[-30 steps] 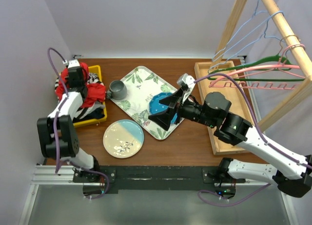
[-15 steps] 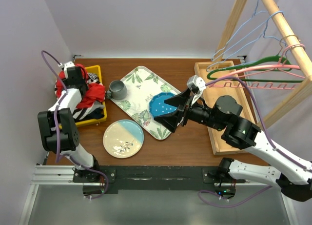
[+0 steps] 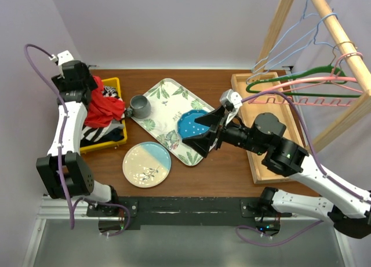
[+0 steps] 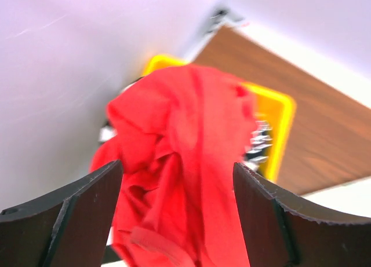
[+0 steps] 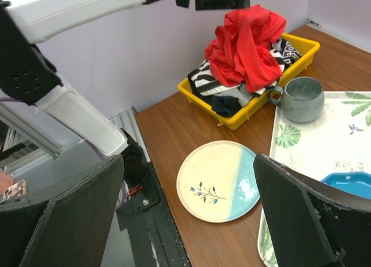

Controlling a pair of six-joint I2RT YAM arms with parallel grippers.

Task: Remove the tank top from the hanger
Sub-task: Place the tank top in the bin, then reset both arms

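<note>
The red tank top lies crumpled on a heap of clothes in the yellow bin at the far left. My left gripper hangs above it, open, with nothing between its jaws. In the left wrist view the red tank top shows below my left gripper, apart from both fingers. My right gripper stands open over the leaf-print tray and holds nothing. From the right wrist the tank top and bin show at the back. Several bare hangers hang on the wooden rack.
A leaf-print tray in the middle carries a grey mug and a blue plate. A cream-and-blue plate lies near the front. A wooden tray sits under the rack at the right.
My left gripper has opened and risen off the clothes heap, leaving the red tank top in the bin. The right arm shifted slightly right, then held still.
</note>
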